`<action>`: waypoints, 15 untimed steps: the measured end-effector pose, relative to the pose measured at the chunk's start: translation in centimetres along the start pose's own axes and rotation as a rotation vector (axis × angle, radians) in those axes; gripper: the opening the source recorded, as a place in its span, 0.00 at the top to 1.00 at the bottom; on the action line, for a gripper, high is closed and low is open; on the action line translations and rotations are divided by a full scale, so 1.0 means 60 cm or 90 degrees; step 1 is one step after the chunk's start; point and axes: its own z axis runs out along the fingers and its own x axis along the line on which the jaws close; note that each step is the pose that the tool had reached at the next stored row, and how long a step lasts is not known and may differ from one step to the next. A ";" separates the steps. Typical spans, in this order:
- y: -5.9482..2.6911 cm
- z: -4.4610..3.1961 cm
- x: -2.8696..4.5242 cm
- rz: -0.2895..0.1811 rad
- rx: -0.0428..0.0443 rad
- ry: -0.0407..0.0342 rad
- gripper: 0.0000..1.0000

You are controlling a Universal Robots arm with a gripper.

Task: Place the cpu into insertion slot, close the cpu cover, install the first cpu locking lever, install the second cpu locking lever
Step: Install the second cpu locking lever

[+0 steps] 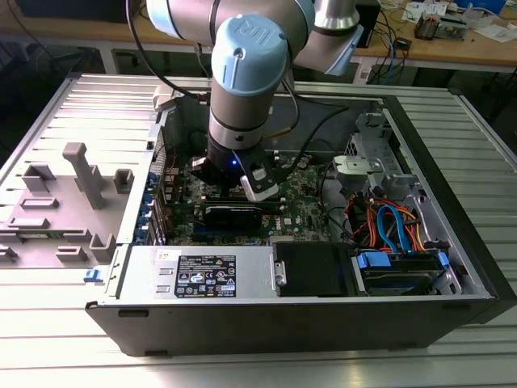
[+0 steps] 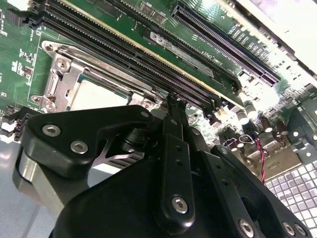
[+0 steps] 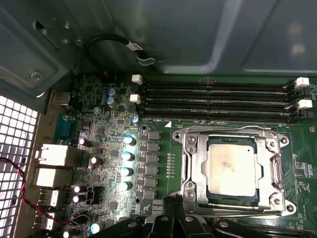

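The gripper [image 2: 173,106] is seen lowered into an open computer case [image 1: 452,162], poised just above the motherboard [image 3: 99,148] at the edge of the insertion slot [image 3: 190,178]. Its fingers [image 2: 174,144] appear drawn together with nothing visibly held between them.

In both wrist views the cpu [image 3: 232,168] is shown seated in the slot, with the cpu cover [image 3: 194,148] laid down flat around it. Whether the locking levers have been latched cannot be told.

The memory slots [image 3: 218,101] lie just beside the socket, on its far side in the first wrist view.

A risk is judged here: should the fingertips be pressed down off the lever line, the cover could be scraped or the neighbouring memory slots struck. A half-caught lever could spring back.
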 end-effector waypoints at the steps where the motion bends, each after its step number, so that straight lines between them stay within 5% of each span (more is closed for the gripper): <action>1: 0.001 0.001 0.000 0.000 -0.0001 -0.0001 0.89; 15: 0.006 0.011 0.004 0.000 -0.0002 -0.0004 0.89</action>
